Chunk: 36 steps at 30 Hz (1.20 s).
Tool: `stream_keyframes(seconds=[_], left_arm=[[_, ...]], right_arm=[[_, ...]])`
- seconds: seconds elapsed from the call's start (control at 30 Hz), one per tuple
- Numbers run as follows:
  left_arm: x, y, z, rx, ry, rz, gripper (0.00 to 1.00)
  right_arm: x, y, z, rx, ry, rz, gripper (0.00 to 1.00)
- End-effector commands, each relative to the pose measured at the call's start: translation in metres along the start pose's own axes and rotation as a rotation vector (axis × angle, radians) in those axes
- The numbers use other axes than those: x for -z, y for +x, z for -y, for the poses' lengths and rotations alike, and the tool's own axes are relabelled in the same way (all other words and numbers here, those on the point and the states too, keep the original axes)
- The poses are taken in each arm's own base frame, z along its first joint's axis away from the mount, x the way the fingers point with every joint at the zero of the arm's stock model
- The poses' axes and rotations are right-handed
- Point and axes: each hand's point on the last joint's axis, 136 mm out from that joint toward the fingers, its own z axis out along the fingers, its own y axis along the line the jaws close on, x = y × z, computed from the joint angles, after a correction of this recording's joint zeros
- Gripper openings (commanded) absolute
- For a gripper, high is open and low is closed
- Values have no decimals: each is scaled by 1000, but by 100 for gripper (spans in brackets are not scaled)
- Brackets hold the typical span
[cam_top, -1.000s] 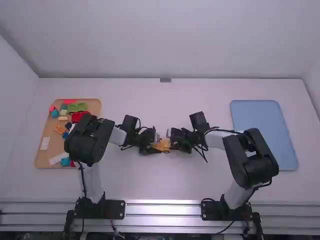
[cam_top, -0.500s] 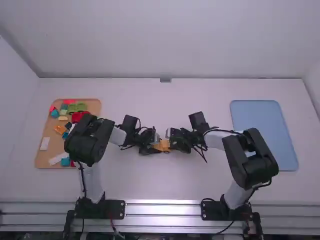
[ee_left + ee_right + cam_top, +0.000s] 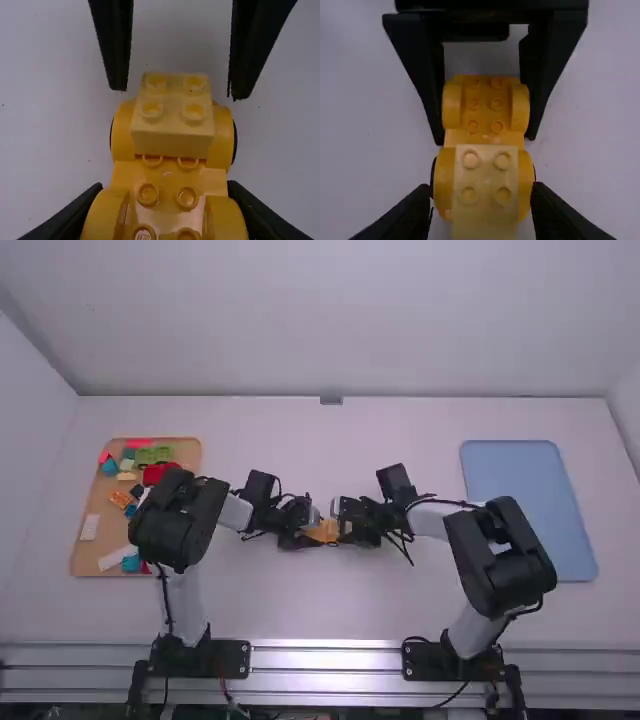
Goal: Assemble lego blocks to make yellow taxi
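In the high view my left gripper (image 3: 306, 532) and right gripper (image 3: 350, 525) face each other over the orange-yellow wheeled base (image 3: 326, 531). My left gripper (image 3: 164, 192) is closed across one end of the wheeled base (image 3: 169, 175), its fingers against both sides. A pale yellow four-stud block (image 3: 172, 142) sits on the base's other end. In the right wrist view my right gripper (image 3: 482, 190) stands open, with its fingers apart around the end that bears the pale block (image 3: 485, 220). The sides of that end are partly hidden by the fingers there.
At the left, a brown tray (image 3: 88, 552) holds several coloured blocks, partly covered by the left arm. A blue tray (image 3: 528, 508) lies at the right, beside the right arm.
My right gripper has shifted very slightly to the left in the high view. The left arm and the base it holds look unmoved.
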Motion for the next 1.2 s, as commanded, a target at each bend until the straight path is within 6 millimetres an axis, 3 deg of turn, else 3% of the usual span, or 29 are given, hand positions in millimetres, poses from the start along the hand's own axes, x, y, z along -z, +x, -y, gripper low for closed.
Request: stream_keyframes(seconds=[0.0, 0.2, 0.3, 0.47, 0.77, 0.9, 1.03, 1.17], left_arm=[[-4, 8, 5, 30, 13, -23, 47], [-4, 8, 5, 29, 13, -23, 47], [-4, 8, 5, 30, 13, -24, 46], [-4, 9, 5, 31, 12, -27, 46], [-4, 8, 5, 30, 11, -26, 45], [-4, 8, 5, 29, 11, -26, 45], [-4, 8, 5, 30, 11, -26, 44], [-3, 9, 5, 31, 12, -27, 44]], right_arm=[[-1, -8, 4, 13, -4, 24, 55], [0, -18, 13, 6, 28, 64, 49], [1, -19, 11, 4, 21, 63, 30], [5, -15, 12, -23, 17, 67, 19], [16, -22, 13, -45, -5, 157, 27], [18, -22, 14, -51, -7, 164, 36], [17, -19, 12, -55, -12, 150, 31], [24, -7, 12, -88, -7, 121, 14]])
